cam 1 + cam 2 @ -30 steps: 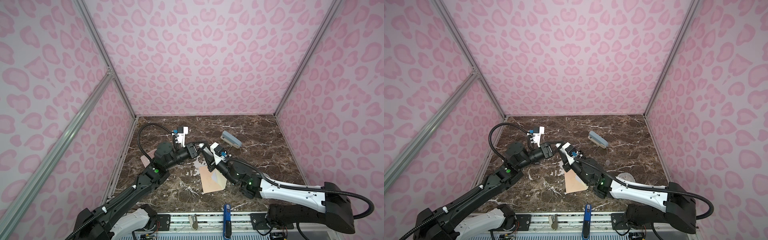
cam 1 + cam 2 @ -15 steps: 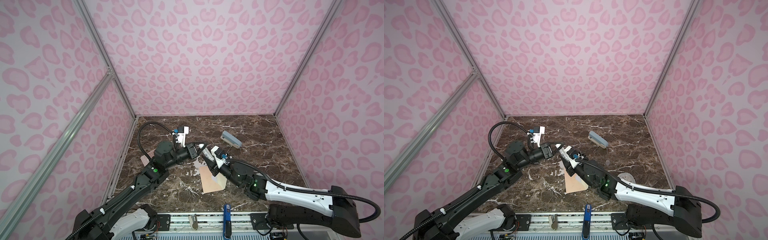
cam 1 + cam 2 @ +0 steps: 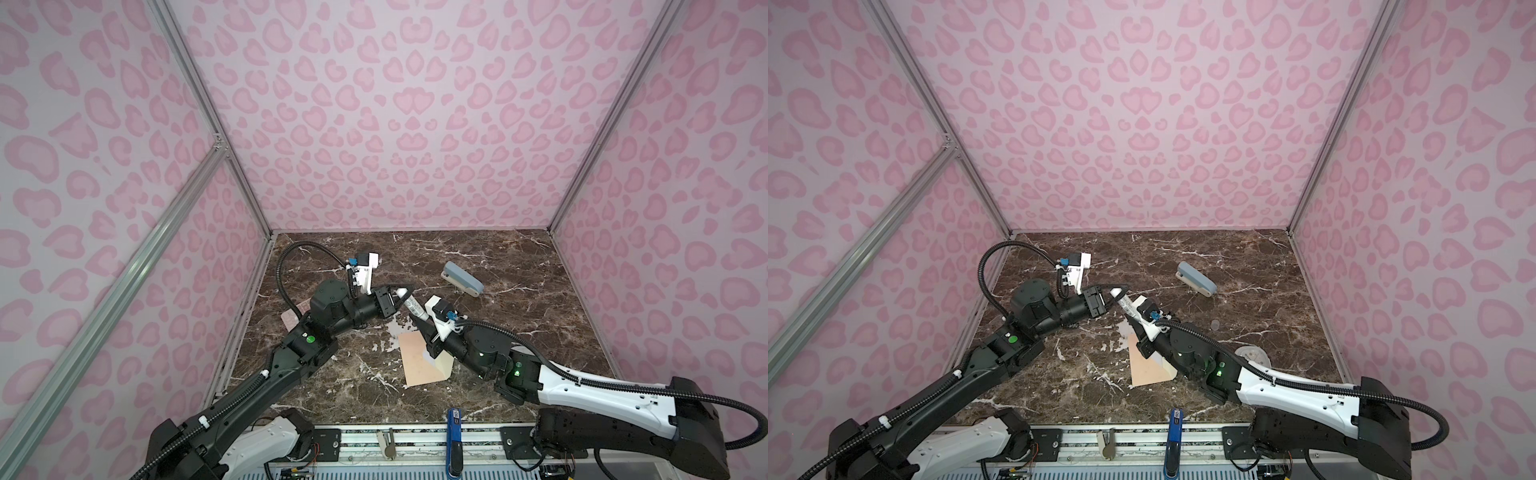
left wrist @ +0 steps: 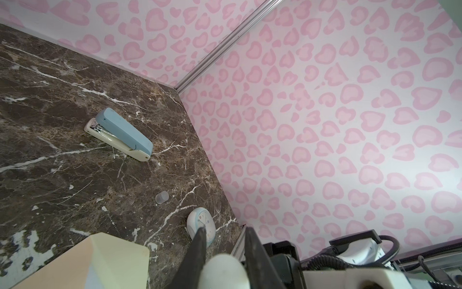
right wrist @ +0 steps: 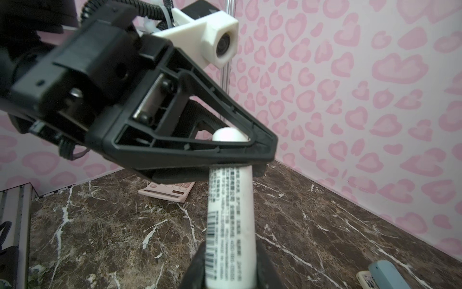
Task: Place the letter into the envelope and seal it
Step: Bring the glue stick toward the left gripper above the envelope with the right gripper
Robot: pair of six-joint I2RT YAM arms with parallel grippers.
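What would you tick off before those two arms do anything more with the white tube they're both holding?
1. Left gripper clamped on the glue stick: ok.
2. Right gripper clamped on the other end of the stick: ok.
3. Envelope lying flat on the table, flap open: ok.
4. Letter inside the envelope: cannot tell.
5. Clear cap on the table, apart from the envelope: ok.
6. Stapler well away from the envelope: ok.
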